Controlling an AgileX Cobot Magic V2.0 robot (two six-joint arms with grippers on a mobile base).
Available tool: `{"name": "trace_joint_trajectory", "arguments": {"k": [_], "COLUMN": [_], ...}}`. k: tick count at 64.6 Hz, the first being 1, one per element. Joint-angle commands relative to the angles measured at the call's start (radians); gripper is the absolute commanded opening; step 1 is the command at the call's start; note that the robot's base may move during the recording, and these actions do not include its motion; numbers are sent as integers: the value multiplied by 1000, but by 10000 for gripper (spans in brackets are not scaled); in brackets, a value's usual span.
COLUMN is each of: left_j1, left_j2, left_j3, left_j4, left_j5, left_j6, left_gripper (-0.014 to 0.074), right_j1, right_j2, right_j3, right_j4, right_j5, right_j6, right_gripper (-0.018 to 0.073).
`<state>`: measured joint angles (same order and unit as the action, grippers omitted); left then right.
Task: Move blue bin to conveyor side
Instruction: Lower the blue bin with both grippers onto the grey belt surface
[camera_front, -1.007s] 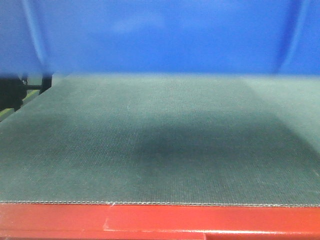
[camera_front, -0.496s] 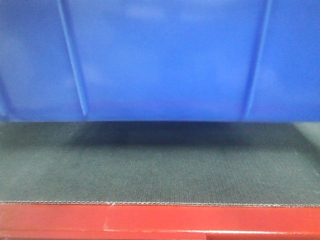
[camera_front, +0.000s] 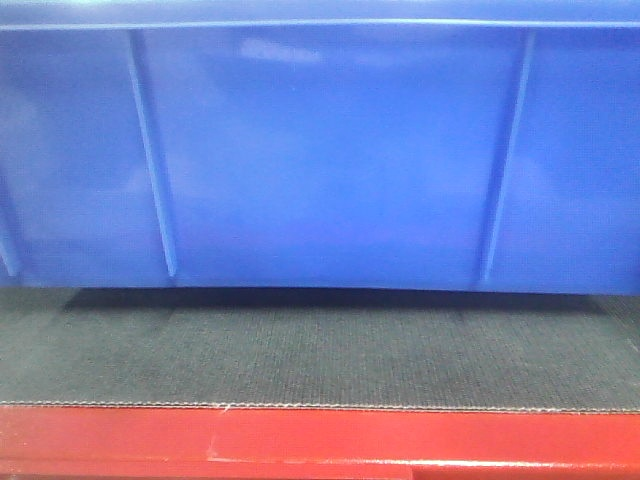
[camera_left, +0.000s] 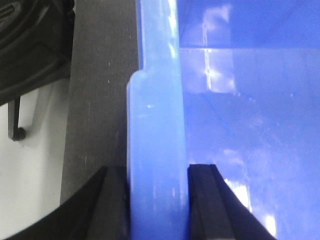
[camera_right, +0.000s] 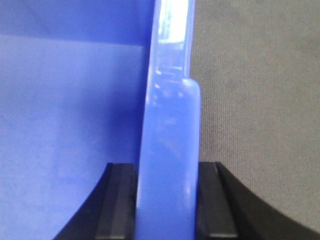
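The blue bin (camera_front: 330, 160) fills the upper part of the front view, its ribbed side wall facing me and its base on or just above the conveyor (camera_front: 320, 350), with a dark shadow under it. The belt's red frame (camera_front: 320, 440) runs along the bottom. In the left wrist view my left gripper (camera_left: 157, 200) is shut on the bin's thick rim (camera_left: 155, 125), one finger outside and one inside. Over in the right wrist view, my right gripper (camera_right: 167, 200) is shut on the opposite rim (camera_right: 170, 120) the same way.
Left of the belt (camera_left: 95, 100) in the left wrist view lie a white floor strip (camera_left: 30, 190) and a black machine part (camera_left: 30, 45). Belt (camera_right: 255, 100) lies beside the bin in the right wrist view.
The blue bin has come down and toward the camera over the second, from the top of the front view to covering most of it; its rim now shows at the top.
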<state>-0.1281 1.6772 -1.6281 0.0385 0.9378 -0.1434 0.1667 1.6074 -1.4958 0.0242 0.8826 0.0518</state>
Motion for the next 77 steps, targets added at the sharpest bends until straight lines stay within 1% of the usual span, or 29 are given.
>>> {"name": "trace_joint_trajectory", "arguments": {"k": [1, 4, 8, 9, 12, 13, 15, 18, 19, 21, 25, 31, 36, 43, 48, 50, 51, 52, 56, 57, 58, 61, 62, 63, 64, 68, 73, 77], "left_j1": [-8, -8, -8, -8, -8, -8, -8, -8, -8, -8, -8, -8, -8, -8, -8, -8, -8, -8, -8, -8, -8, -8, -8, -8, -8, -8, -8, -8], "left_j2": [-14, -14, -14, -14, -14, -14, -14, -14, -14, -14, -14, -14, -18, -39, -68, -82, -89, -96, -135, -144, -153, -181, -189, -195, -202, -226, -255, -274], "left_j3": [-13, -6, 0, 0, 0, 0, 0, 0, 0, 0, 0, 0, -7, -31, -41, -46, -47, -47, -50, -50, -50, -50, -50, -50, -50, -50, -52, -52], "left_j4": [-52, -52, -50, -50, -50, -50, -50, -50, -50, -50, -48, -46, -39, -32, -32, -32, -32, -32, -32, -32, -32, -32, -32, -32, -32, -32, -39, -29], "left_j5": [-41, -41, -41, -41, -41, -41, -41, -43, -43, -45, -45, -45, -41, -33, -31, -31, -29, -27, -17, -12, -12, -10, -13, -13, -19, -53, -78, -74], "left_j6": [5, 5, 5, 5, 5, 5, 5, 5, 5, 5, 5, 5, 5, 5, 3, 0, 0, -2, -6, -6, -6, -6, -6, -6, -6, -6, -6, -6], "left_gripper": [-18, -18, -15, -14, 12, 18, 62, 148, 164, 243, 372, 521, 558, 538, 479, 421, 407, 362, 218, 161, 141, 28, -25, -48, -30, 14, 40, 40], "right_j1": [6, 6, 6, 6, 6, 6, 6, 6, 6, 6, 6, 6, 6, 6, 6, 6, 6, 6, 6, 6, 6, 6, 6, 6, 6, 6, 6, 6], "right_j2": [-12, -7, -2, -2, 1, 1, 1, 1, 1, 1, 1, -5, -17, -52, -85, -98, -105, -113, -149, -157, -168, -189, -197, -203, -209, -232, -253, -272], "right_j3": [-17, -17, -17, -17, -17, -17, -17, -17, -17, -17, -18, -31, -48, -87, -106, -110, -112, -112, -114, -114, -114, -114, -114, -114, -114, -114, -120, -120], "right_j4": [39, 39, 39, 39, 39, 39, 39, 39, 39, 39, 39, 39, 39, 23, 21, 21, 21, 21, 19, 19, 19, 19, 19, 19, 19, 19, 31, 31], "right_j5": [-91, -87, -85, -83, -77, -73, -68, -66, -66, -66, -66, -60, -58, -58, -55, -51, -48, -44, -23, -21, -20, -18, -18, -21, -26, -44, -63, -91], "right_j6": [-15, -15, -15, -15, -15, -15, -15, -15, -15, -15, -15, -15, -15, -15, -15, -15, -15, -15, -15, -15, -15, -15, -15, -15, -15, -15, -15, -15], "right_gripper": [-24, 30, 167, 183, 314, 344, 396, 447, 472, 496, 520, 519, 517, 517, 495, 470, 454, 435, 319, 270, 235, 127, 91, 56, 6, -106, -68, -70]}}
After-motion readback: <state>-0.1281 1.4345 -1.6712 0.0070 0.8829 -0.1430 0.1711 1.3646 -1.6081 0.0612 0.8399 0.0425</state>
